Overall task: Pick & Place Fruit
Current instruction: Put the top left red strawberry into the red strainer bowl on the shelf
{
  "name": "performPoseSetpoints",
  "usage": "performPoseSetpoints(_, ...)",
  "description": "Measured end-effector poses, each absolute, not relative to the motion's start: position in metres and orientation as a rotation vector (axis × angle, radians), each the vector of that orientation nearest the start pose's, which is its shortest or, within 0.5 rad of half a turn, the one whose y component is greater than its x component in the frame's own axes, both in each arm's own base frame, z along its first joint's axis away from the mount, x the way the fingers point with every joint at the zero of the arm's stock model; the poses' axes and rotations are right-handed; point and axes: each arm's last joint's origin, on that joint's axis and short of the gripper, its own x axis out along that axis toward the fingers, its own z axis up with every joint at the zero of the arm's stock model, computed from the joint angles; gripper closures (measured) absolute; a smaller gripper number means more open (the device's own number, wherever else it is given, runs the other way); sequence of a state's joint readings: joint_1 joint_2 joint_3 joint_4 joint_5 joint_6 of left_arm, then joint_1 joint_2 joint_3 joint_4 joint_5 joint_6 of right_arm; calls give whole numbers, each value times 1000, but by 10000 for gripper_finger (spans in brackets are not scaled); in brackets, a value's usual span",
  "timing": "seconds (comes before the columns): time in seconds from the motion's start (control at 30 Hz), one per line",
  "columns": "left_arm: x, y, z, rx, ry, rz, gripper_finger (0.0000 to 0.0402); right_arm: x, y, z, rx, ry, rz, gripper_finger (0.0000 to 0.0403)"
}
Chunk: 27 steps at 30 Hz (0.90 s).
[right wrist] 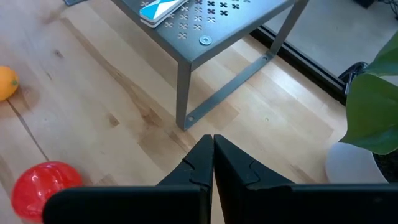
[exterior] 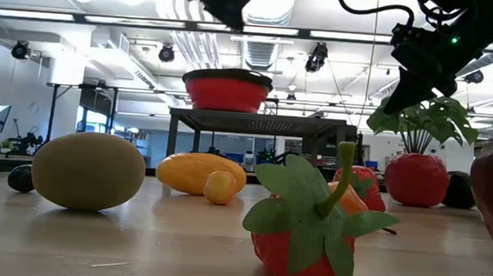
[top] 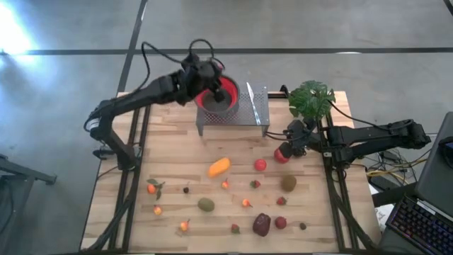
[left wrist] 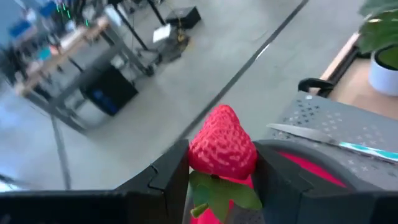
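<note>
My left gripper [top: 212, 86] is over the red-lined metal bowl [top: 228, 98], which stands on a grey perforated stand [top: 256, 108] at the table's far side. It is shut on a red toy strawberry [left wrist: 221, 146]. My right gripper [top: 291, 144] is shut and empty, above the table beside a red apple [top: 282, 156], near the stand's right leg [right wrist: 183, 93]. Other fruits lie on the table: an elongated orange one [top: 219, 167], a red apple [top: 260, 164], kiwis [top: 288, 183] and a dark maroon fruit [top: 262, 224]. My left gripper pinches the strawberry between its two fingers [left wrist: 171, 177], on its opposite sides [left wrist: 198, 163] near the leafy end. The green leaves [left wrist: 217, 191] lie back between the fingers and the tip points away from the gripper. The strawberry is lifted clear, above the bowl's red inside [left wrist: 311, 169].
A knife [left wrist: 323, 142] lies on the stand beside the bowl. A green potted plant [top: 311, 98] stands at the far right corner, close to my right arm. Several small fruits are scattered over the table's near half, among them a stemmed red one [exterior: 310, 221].
</note>
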<state>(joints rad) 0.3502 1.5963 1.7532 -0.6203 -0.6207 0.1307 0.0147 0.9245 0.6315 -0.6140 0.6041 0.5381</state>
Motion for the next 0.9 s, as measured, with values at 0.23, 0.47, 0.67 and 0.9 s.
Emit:
performPoseSetpoints(0.23,309,158,408,18,549,872,245,170,-14,229,209,695,-760,394)
performPoseSetpoints(0.47,322,164,373,1,689,825,245,170,-14,229,210,693,-761,394)
performPoseSetpoints(0.67,337,170,346,-9,793,796,245,170,-14,229,209,691,-763,394)
performPoseSetpoints(0.9,349,176,320,-13,897,778,245,170,-14,229,208,691,-764,394)
